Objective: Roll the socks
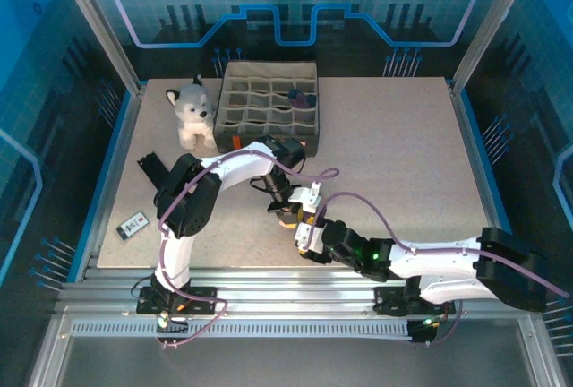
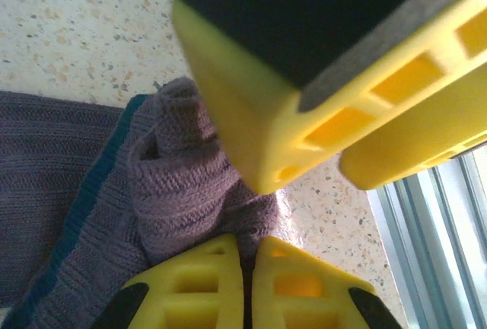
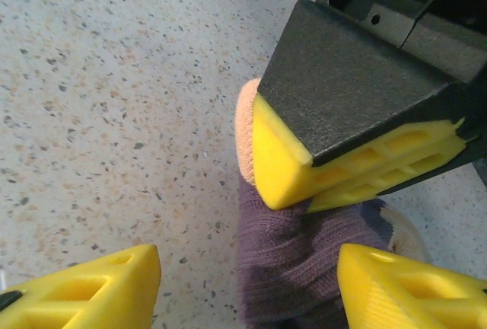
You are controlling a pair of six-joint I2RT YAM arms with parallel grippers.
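1. Left wrist view: the left fingers (image 2: pixel 198 291) are pressed together on a bunched fold of the purple socks (image 2: pixel 183 184), pinching the knit right at their tips. I judge the pinch is there to stop the fold springing loose.
2. The rest of the socks lies flat on the worktop (image 2: pixel 68 32) to the left of those fingers, with a dark blue band (image 2: pixel 95 192) running along the fold.
3. In the right wrist view, the right fingers (image 3: pixel 84 291) stand wide apart and grip nothing. The purple bundle lies between them, close to the right-hand one; I cannot tell whether it touches.
4. A peach cuff (image 3: pixel 245 131) pokes out beside the left fingers' tips, on the side away from the right fingers.
5. The right fingers probably straddle the bundle so that they can close on it while the left fingers pin it. The roll looks only partly formed.
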